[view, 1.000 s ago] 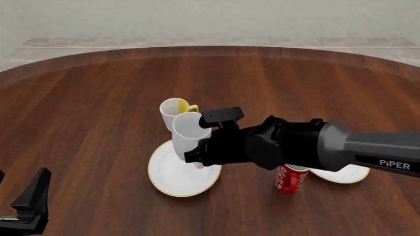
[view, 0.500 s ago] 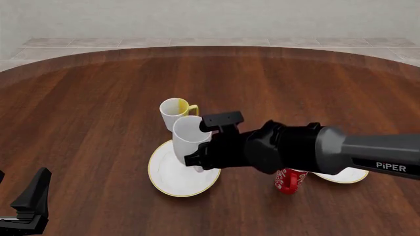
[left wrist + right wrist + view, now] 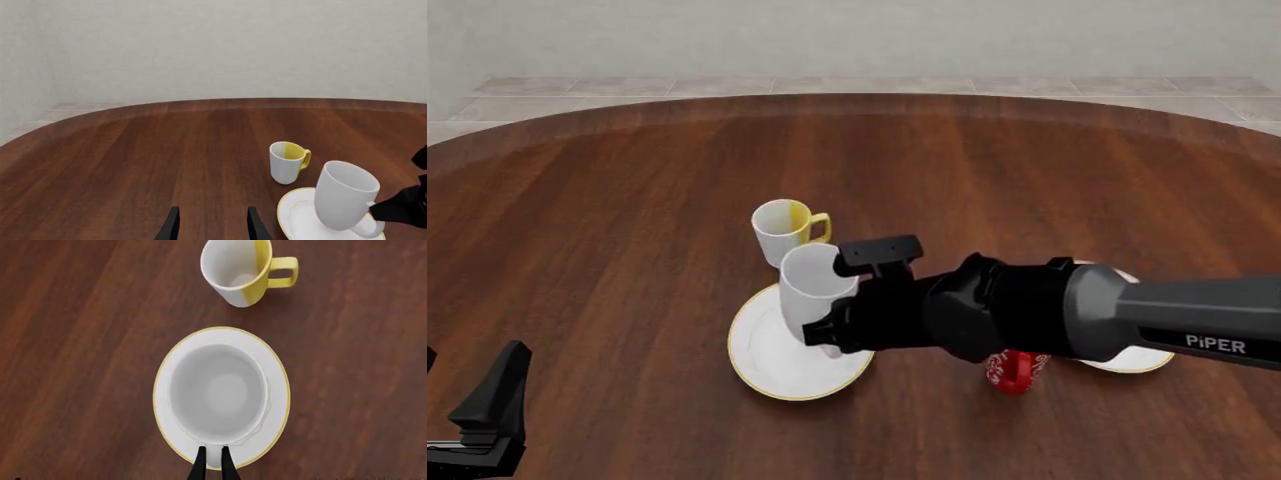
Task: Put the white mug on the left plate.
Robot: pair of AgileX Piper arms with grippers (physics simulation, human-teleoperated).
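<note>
A tall, glossy all-white mug [image 3: 814,290] hangs tilted over the round white gold-rimmed left plate [image 3: 761,370] on the dark wooden bench [image 3: 601,220], carried by the right gripper [image 3: 212,460], whose jaws stand nearly together, pinched on the mug's loop handle. From the wrist camera above, the mug's open mouth sits squarely inside the plate's rim; whether its base touches the plate cannot be told. The mug looks stiff, smooth and probably slippery, likely breakable if dropped, and being held by the handle alone it seems apt to swing, so a gentle set-down looks wise. A smaller white-and-yellow mug [image 3: 785,230] stands just beyond the plate, apart from it. The left gripper [image 3: 212,227] waits at the near left of the bench, jaws apart and holding nothing.
</note>
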